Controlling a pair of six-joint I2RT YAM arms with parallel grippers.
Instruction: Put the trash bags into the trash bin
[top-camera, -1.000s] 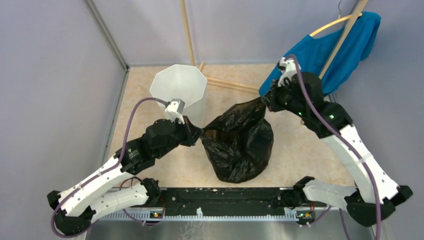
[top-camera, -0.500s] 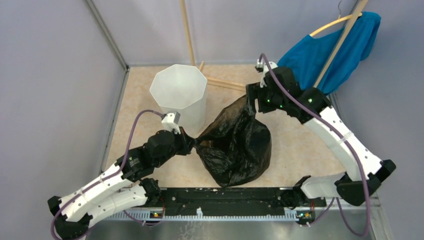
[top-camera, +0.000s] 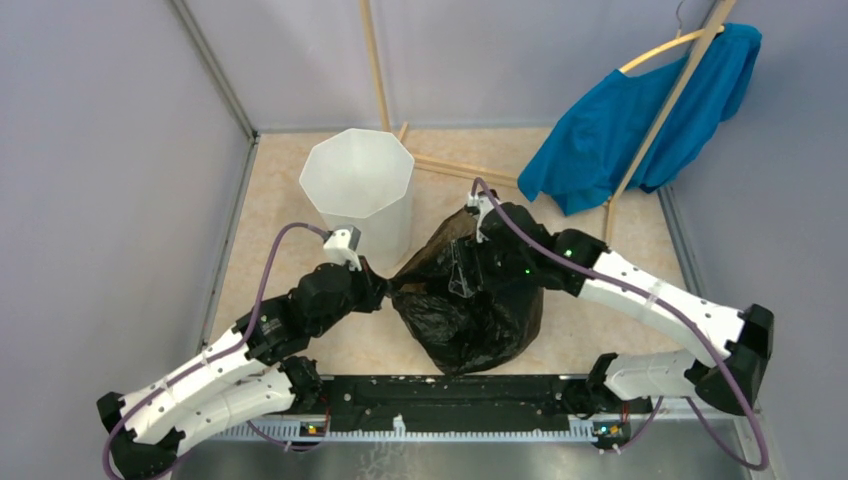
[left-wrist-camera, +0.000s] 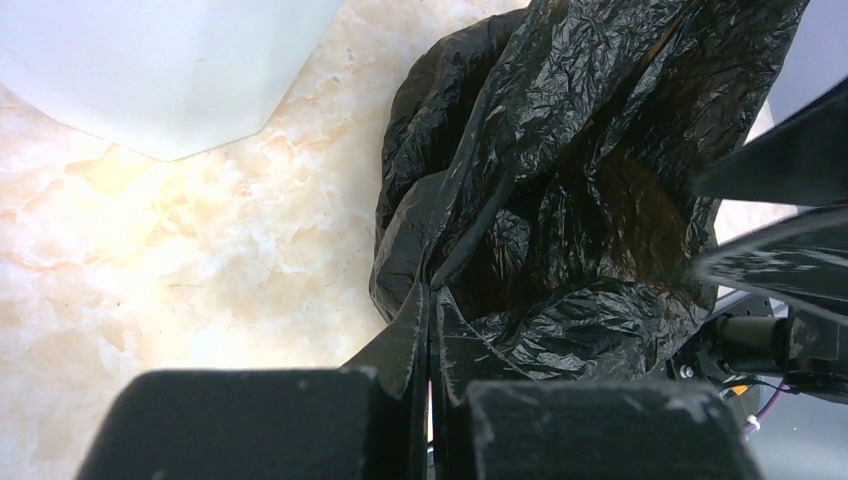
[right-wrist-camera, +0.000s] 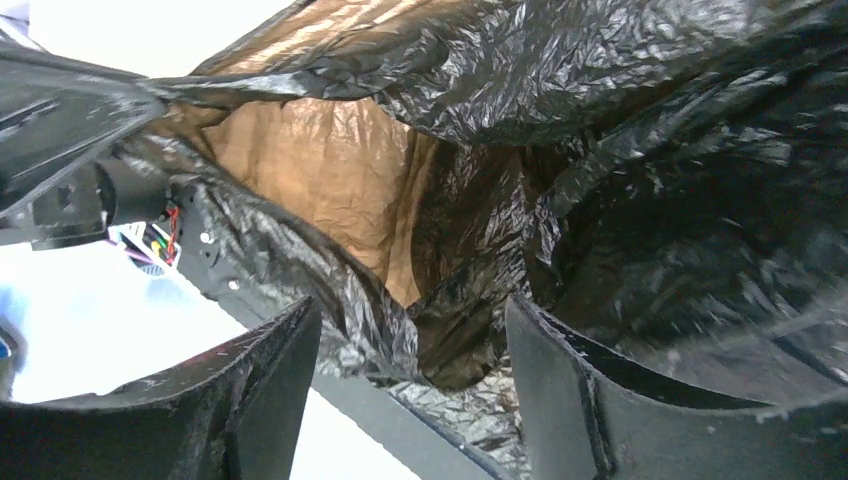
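The black glossy trash bag (top-camera: 470, 310) sits slumped on the marble-patterned floor, in front of and to the right of the white faceted trash bin (top-camera: 357, 185). My left gripper (top-camera: 385, 285) is shut on the bag's left edge; in the left wrist view the fingers (left-wrist-camera: 430, 300) pinch a fold of the bag (left-wrist-camera: 560, 180), with the bin (left-wrist-camera: 170, 70) at the upper left. My right gripper (top-camera: 465, 270) hangs over the bag's top. Its jaws (right-wrist-camera: 410, 305) stand open, with the crinkled bag (right-wrist-camera: 600, 120) and its brownish inside right beyond them.
A blue cloth garment (top-camera: 640, 110) hangs on a wooden hanger at the back right. Thin wooden rods (top-camera: 375, 65) lean behind the bin. Grey walls close in the left, back and right. A black rail (top-camera: 440, 395) runs along the near edge between the arm bases.
My right gripper has let go of the bag's upper right edge, opened, and swung left and down over the bag. The bag's top has slumped. My left gripper pulled slightly back, still gripping.
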